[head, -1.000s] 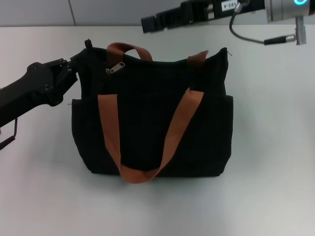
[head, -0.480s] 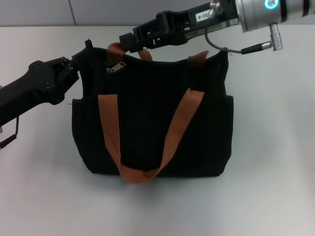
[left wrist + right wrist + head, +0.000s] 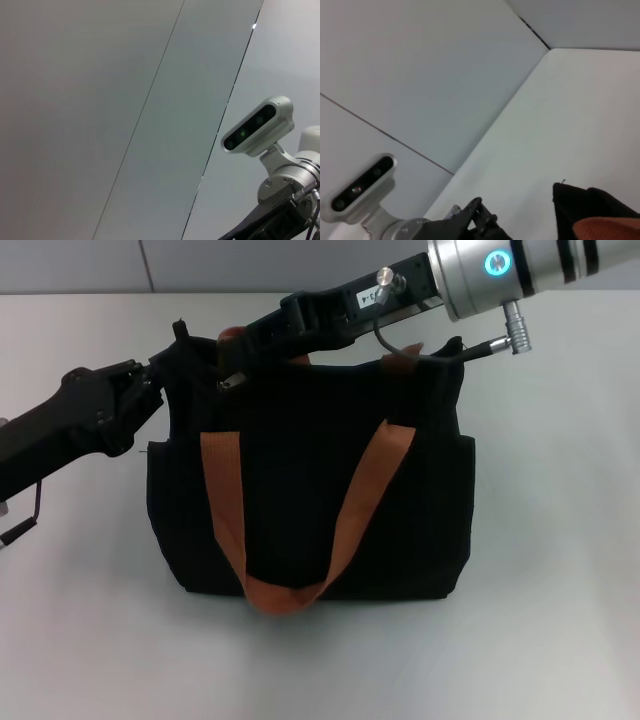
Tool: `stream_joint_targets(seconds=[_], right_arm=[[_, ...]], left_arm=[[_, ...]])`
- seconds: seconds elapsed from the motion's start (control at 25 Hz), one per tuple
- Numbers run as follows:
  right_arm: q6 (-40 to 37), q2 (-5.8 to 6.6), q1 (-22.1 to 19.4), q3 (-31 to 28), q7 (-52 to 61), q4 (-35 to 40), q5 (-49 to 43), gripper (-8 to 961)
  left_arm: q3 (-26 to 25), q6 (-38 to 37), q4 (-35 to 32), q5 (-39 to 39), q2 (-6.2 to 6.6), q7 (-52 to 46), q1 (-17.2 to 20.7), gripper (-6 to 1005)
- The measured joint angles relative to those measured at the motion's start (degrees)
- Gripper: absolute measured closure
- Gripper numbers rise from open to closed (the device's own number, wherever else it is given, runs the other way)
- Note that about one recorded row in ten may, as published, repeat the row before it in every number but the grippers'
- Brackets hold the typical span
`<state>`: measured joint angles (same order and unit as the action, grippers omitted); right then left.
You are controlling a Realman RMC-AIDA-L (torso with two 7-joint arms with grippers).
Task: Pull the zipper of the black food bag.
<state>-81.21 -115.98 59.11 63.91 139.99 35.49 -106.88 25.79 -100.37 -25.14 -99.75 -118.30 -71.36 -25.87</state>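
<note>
The black food bag (image 3: 300, 490) stands on the white table (image 3: 560, 540), with rust-orange handles (image 3: 222, 510) hanging down its front. The silver-grey zipper (image 3: 231, 383) shows at the bag's upper left edge. My right gripper (image 3: 238, 352) reaches in from the upper right and hovers just above the zipper, partly covering the rear handle. My left gripper (image 3: 155, 385) is at the bag's upper left corner and seems shut on the fabric there. The right wrist view shows the bag's corner (image 3: 585, 210) and the left gripper (image 3: 479, 215) beside it.
The table stretches bare to the right of and in front of the bag. A grey wall (image 3: 200, 260) runs along the table's far edge. The left wrist view shows only wall panels and the right arm's wrist camera (image 3: 257, 125).
My right gripper has come down and to the left, from behind the bag to just above the zipper. The left arm and the bag have stayed put.
</note>
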Motion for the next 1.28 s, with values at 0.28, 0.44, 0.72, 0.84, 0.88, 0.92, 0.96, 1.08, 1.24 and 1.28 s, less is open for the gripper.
stream_joint_targets(seconds=[0.28, 0.44, 0.72, 0.84, 0.88, 0.92, 0.96, 1.08, 1.24, 1.28], right_arm=[[0.8, -0.29, 0.1, -0.2, 0.1, 0.6, -1.6, 653], [0.9, -0.33, -0.2, 0.0, 0.1, 0.6, -1.7, 654], [0.5, -0.78, -0.1, 0.1, 0.0, 0.9, -1.7, 654], [0.3, -0.79, 0.0, -0.1, 0.1, 0.9, -1.4, 654], [0.3, -0.79, 0.0, -0.1, 0.1, 0.9, -1.4, 654], [0.1, -0.79, -0.1, -0.3, 0.1, 0.9, -1.2, 654], [0.0, -0.79, -0.2, -0.4, 0.1, 0.9, -1.2, 654], [-0.4, -0.78, -0.3, -0.5, 0.2, 0.9, -1.1, 654], [-0.7, -0.88, -0.8, -0.5, 0.2, 0.9, -0.1, 654], [-0.7, -0.88, -0.8, -0.5, 0.2, 0.9, -0.1, 654]], left_arm=[[0.2, 0.0, 0.0, 0.0, -0.05, 0.0, 0.2, 877], [0.2, -0.1, 0.0, 0.0, -0.09, -0.1, 0.2, 876], [0.2, -0.1, 0.4, 0.0, -0.09, 0.0, 0.1, 875], [0.2, -0.1, 0.4, 0.0, -0.09, 0.0, 0.1, 874], [0.2, -0.1, 0.4, 0.0, -0.09, 0.0, 0.1, 874], [0.2, -0.1, 0.4, 0.0, -0.09, 0.0, 0.1, 874], [0.2, -0.1, 0.4, 0.0, -0.09, 0.0, 0.1, 874], [0.2, -0.2, 0.4, 0.0, -0.09, 0.0, 0.1, 873], [0.2, -0.2, 0.4, 0.0, -0.09, 0.0, 0.1, 872], [0.2, -0.2, 0.4, 0.0, -0.09, 0.0, 0.1, 872]])
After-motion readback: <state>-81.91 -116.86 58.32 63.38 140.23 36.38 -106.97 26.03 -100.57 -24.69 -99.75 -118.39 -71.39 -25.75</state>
